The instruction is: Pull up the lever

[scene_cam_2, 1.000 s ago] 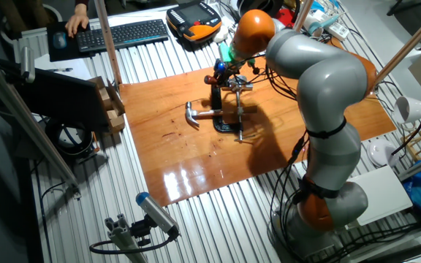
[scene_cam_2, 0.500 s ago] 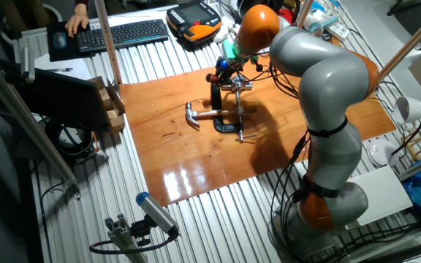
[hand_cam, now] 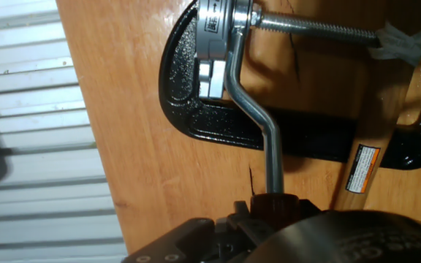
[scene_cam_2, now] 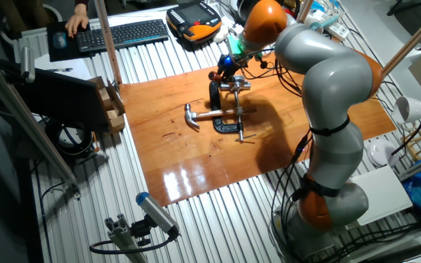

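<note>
Lever pull: gripper point(scene_cam_2: 227, 67) closed on lever point(hand_cam: 258, 120) tip.
Steel bar: rigid, slick; hold at outer end, far from clamp point(hand_cam: 196, 120).

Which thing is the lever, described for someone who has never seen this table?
On the orange wooden board stands a black C-clamp, beside a hammer. The lever is the bent shiny silver bar with a red-brown knob, on the silver cylinder held in the clamp, unlike the hammer's wooden handle.
</note>
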You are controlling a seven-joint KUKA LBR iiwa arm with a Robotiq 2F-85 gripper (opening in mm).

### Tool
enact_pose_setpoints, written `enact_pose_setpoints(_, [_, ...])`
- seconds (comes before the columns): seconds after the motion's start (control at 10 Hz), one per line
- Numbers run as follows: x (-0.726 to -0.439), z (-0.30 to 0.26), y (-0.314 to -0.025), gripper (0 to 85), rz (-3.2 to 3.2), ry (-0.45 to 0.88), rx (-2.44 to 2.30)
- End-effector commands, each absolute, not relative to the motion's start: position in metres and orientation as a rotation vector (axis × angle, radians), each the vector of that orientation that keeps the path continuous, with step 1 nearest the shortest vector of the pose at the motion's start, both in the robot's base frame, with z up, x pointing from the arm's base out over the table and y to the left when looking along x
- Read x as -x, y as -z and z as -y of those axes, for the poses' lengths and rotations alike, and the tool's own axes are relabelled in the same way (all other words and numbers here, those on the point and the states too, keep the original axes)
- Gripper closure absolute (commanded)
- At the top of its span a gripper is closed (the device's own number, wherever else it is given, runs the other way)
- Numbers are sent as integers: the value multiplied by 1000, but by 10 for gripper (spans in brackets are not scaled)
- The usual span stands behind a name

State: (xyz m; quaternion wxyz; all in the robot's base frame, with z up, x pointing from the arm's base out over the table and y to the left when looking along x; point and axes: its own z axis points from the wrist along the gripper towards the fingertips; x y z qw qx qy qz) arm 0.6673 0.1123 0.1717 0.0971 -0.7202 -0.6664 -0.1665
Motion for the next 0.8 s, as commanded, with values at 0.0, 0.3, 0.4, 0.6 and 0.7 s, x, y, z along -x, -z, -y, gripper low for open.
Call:
enact_pose_setpoints(0.0, [-667, -110, -173, 850, 1965, 503, 2119])
enact_pose_setpoints(0.3, [-667, -104, -176, 850, 1968, 522, 2087])
enact_pose_setpoints(0.4, [-667, -102, -177, 850, 1963, 530, 2075])
enact_pose_setpoints(0.6, [-666, -99, -180, 850, 1958, 542, 2053])
enact_pose_setpoints(0.7, [-665, -97, -182, 850, 1960, 542, 2048])
